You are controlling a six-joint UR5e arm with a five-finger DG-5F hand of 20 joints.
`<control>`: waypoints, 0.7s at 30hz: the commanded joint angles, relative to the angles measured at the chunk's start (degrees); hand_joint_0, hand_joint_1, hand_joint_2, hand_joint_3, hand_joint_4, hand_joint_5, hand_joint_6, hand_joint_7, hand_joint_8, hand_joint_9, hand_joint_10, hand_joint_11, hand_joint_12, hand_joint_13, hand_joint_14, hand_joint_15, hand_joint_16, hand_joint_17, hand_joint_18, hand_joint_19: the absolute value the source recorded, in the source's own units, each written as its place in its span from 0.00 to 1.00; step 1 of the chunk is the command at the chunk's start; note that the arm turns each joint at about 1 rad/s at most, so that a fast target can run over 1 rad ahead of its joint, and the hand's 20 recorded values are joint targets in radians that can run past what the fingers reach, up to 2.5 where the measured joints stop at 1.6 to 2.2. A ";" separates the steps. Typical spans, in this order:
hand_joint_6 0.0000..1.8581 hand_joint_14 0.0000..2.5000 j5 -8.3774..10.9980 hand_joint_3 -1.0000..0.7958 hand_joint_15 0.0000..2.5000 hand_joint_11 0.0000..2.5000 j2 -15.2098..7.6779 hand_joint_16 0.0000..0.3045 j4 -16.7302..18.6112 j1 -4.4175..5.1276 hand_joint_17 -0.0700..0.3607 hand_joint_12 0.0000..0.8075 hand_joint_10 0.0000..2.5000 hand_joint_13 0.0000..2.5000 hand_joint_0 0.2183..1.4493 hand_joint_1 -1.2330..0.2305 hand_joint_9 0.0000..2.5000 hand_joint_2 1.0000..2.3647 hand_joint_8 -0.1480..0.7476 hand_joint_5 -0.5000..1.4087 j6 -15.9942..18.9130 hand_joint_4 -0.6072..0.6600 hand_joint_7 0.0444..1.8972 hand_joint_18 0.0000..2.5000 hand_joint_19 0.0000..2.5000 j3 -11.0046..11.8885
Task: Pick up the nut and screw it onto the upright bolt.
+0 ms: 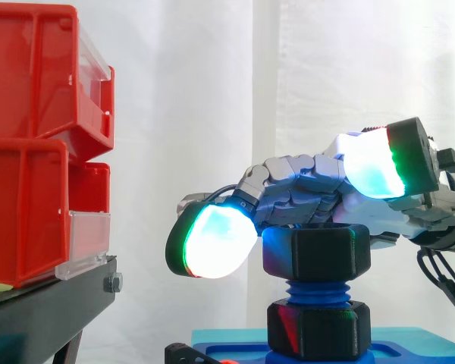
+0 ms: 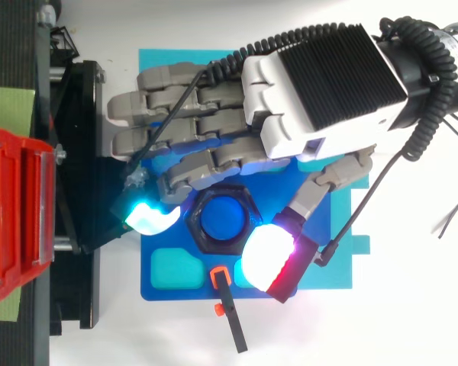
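A black hex nut (image 1: 318,254) (image 2: 201,240) sits level on top of the blue upright bolt (image 1: 316,292) (image 2: 223,221), with threads showing below it. A second black nut (image 1: 318,327) rests at the bolt's foot on the blue base plate (image 2: 156,288). My hand (image 2: 320,84) (image 1: 303,189) reaches over the bolt from the right, fingers loosely bent. One glowing fingertip (image 1: 212,243) hangs just left of the upper nut at its height. The thumb's pad (image 1: 375,171) (image 2: 269,258) is right of the nut and higher than it. Nothing is held.
Red bins (image 1: 30,136) (image 2: 11,213) stand stacked on a black stand (image 1: 53,299) to the left, close to the fingertips. A thin black tool with an orange clip (image 2: 227,305) lies at the front edge of the blue plate. A teal mat (image 2: 332,229) lies under the plate.
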 commanded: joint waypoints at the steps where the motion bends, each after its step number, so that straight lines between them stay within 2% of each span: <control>1: 0.27 0.00 -0.01 0.28 0.00 0.00 -0.02 0.13 0.00 -0.03 0.38 0.40 0.00 0.00 0.18 0.78 0.08 0.00 0.40 0.17 0.01 0.60 0.38 0.00 0.00 0.00; 14: 0.27 0.00 -0.37 0.28 0.00 0.00 -0.02 0.12 0.27 -0.11 0.35 0.38 0.00 0.00 0.19 0.77 0.11 0.00 0.42 0.19 0.10 0.63 0.54 0.00 0.00 0.00; 21: 0.27 0.00 -0.81 0.28 0.00 0.00 -0.02 0.11 0.71 -0.38 0.34 0.37 0.00 0.02 0.19 0.75 0.12 0.00 0.42 0.20 0.27 0.61 0.58 0.00 0.00 0.00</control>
